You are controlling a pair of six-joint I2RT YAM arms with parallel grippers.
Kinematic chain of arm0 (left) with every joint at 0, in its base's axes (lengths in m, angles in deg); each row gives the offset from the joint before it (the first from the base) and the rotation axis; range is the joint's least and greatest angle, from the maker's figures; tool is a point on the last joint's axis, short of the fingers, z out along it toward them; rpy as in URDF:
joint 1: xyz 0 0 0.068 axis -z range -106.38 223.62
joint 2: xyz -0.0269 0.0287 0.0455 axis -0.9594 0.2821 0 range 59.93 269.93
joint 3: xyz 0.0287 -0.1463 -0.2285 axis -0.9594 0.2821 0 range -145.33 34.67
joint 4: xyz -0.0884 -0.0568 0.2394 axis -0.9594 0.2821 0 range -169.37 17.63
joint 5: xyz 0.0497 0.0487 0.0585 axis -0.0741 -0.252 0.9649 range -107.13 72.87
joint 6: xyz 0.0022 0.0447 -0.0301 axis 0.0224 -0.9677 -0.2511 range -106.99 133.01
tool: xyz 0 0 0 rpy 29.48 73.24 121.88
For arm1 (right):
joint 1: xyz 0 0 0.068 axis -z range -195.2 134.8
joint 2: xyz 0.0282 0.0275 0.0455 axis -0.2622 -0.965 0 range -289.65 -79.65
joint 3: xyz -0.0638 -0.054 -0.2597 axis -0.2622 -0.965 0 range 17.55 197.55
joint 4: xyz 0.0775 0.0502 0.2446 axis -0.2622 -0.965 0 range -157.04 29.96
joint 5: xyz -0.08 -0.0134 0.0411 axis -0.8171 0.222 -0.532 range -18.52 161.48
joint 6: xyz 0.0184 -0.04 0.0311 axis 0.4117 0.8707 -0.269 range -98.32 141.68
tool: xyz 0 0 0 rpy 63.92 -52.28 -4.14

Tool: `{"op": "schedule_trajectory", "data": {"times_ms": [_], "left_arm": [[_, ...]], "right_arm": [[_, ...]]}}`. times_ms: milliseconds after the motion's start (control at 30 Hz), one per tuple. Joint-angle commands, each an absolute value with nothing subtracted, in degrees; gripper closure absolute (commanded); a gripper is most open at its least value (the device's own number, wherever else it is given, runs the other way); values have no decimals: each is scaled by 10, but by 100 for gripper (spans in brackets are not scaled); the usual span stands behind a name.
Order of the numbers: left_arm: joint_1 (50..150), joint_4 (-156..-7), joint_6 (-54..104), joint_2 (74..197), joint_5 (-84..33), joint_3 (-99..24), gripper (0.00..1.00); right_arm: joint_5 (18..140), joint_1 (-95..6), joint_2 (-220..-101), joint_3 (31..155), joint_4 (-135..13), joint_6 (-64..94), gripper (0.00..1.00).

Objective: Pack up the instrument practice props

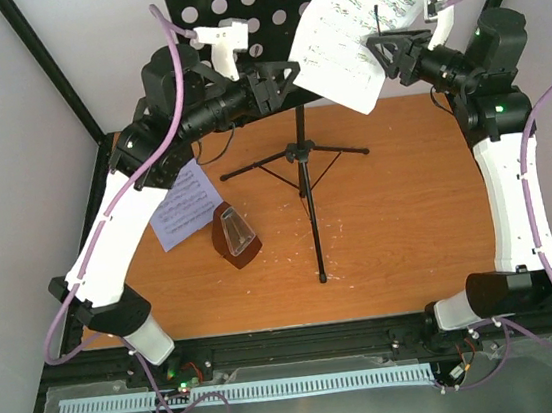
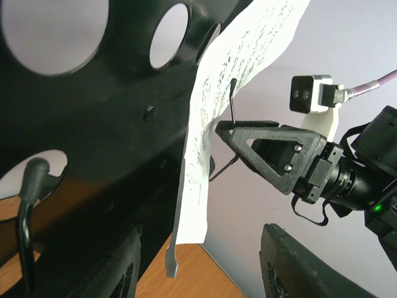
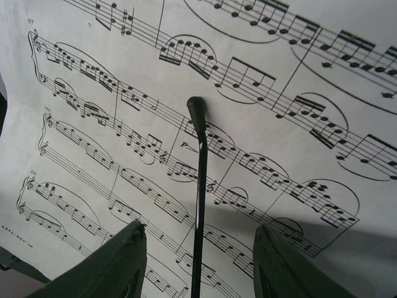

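From above, the tall black tripod music stand (image 1: 300, 153) stands mid-way across the brown wooden desk (image 1: 408, 210), its black perforated plate (image 1: 231, 0) at 12 o'clock. A white printed sheet-music page (image 1: 374, 23) leans on the plate's right side, toward 1 o'clock. The right fingers (image 1: 388, 52) meet the page's lower part, and the left fingers (image 1: 276, 84) sit at the plate's lower edge. The small red-brown wooden pyramid metronome (image 1: 234, 237) lies on its back on the desk at 8 o'clock from the tripod hub. A second printed page (image 1: 185, 205) lies flat just beside it at 10 o'clock. In the left wrist view, the left fingers stand well apart and grip nothing, with the hanging page's lower edge ahead of the gap. A thin black wire retainer (image 2: 233, 102) crosses the page there. In the right wrist view, the right fingers are also spread and hold nothing, one on either side of that wire, with the page filling the view.
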State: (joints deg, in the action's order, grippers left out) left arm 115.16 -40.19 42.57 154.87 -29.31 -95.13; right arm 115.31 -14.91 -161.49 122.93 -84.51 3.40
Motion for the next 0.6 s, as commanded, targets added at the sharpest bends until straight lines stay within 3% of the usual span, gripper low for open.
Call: {"op": "schedule_trajectory", "data": {"times_ms": [0,200,567], "left_arm": [[1156,-414,419,1566,-287,-983,47],[1156,-406,416,1599,-303,-1017,55],[1156,-410,410,1614,-302,-1018,59]], "right_arm": [[1171,-147,-1619,1247,-827,25,55],[1178,-147,-1622,1247,-814,17,57],[1192,-152,-1642,1270,-802,4,68]]}}
